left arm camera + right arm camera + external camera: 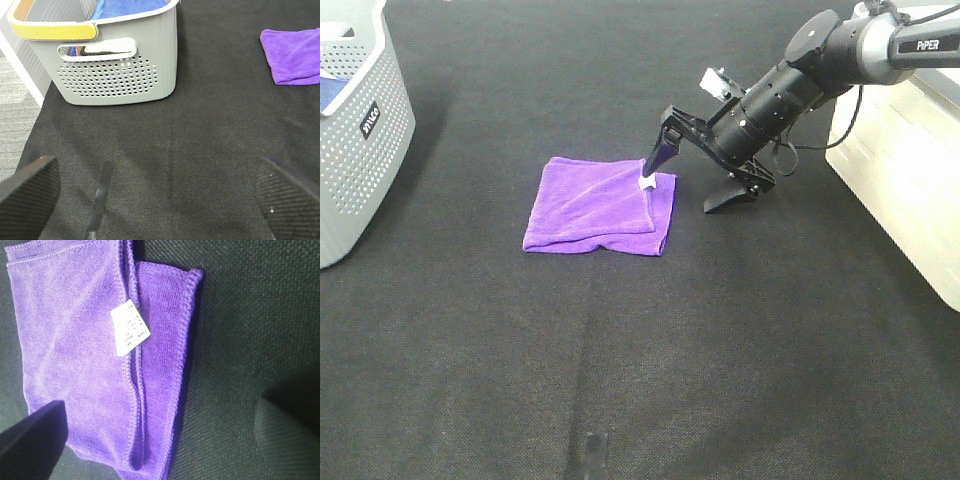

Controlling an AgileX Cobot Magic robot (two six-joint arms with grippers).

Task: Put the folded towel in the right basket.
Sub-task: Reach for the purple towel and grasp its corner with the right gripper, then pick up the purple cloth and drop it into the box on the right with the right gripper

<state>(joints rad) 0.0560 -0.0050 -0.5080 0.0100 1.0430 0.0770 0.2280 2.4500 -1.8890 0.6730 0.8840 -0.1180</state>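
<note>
A folded purple towel (pixel 600 205) with a white label (pixel 647 183) lies flat on the black mat; it also shows in the left wrist view (pixel 295 55) and covers the left half or so of the right wrist view (pixel 95 365). My right gripper (pixel 692 185) is open, low over the towel's right edge, one finger (pixel 660 152) above the label and the other (pixel 730 195) on the mat beside the towel. The right basket (pixel 910 170), white, stands at the right edge. My left gripper (pixel 160 195) is open over bare mat, away from the towel.
A grey perforated basket (pixel 355 130) stands at the far left, with blue cloth inside it in the left wrist view (pixel 120 75). The black mat (pixel 640 350) stretches toward the front.
</note>
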